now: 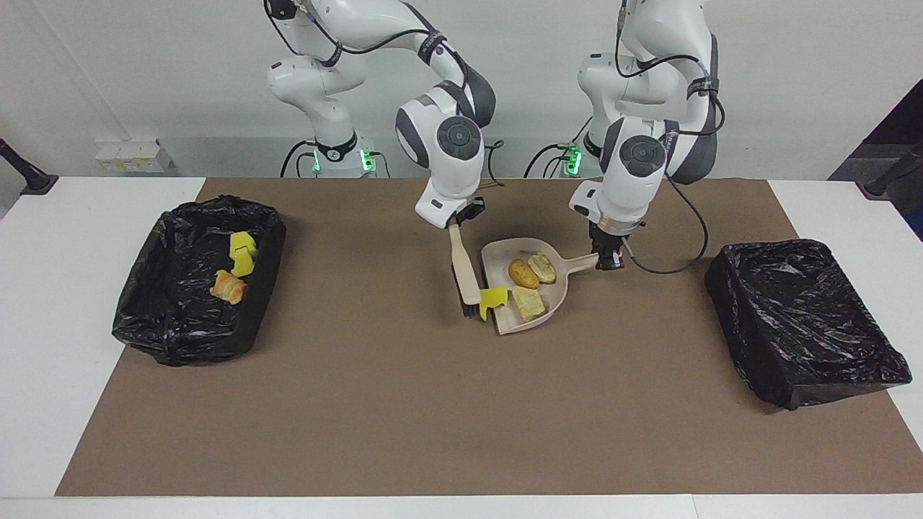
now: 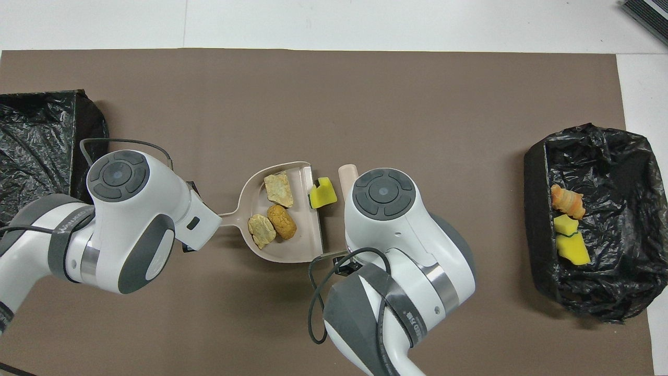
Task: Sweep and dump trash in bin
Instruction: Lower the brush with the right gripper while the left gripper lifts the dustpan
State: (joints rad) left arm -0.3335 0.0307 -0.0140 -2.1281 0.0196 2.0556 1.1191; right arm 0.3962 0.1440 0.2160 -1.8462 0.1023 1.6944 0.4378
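Observation:
My left gripper (image 1: 609, 258) is shut on the handle of the beige dustpan (image 1: 554, 288). Three tan bread-like trash pieces (image 1: 528, 303) lie in the pan (image 2: 300, 245). My right gripper (image 1: 459, 220) is shut on the brush (image 1: 465, 277), whose bristles point down beside the pan's open mouth. One yellow sponge chunk (image 1: 493, 299) sits at the pan's lip, between the bristles and the pan, seen from above as a sponge chunk (image 2: 322, 193) just outside the edge. In the overhead view both grippers are hidden under their wrists.
A black-lined bin (image 1: 155, 317) at the right arm's end holds two yellow sponge chunks (image 1: 241, 254) and a croissant-like piece (image 1: 228, 286). A second black-bagged bin (image 1: 804, 321) stands at the left arm's end. A brown mat (image 1: 404, 411) covers the table.

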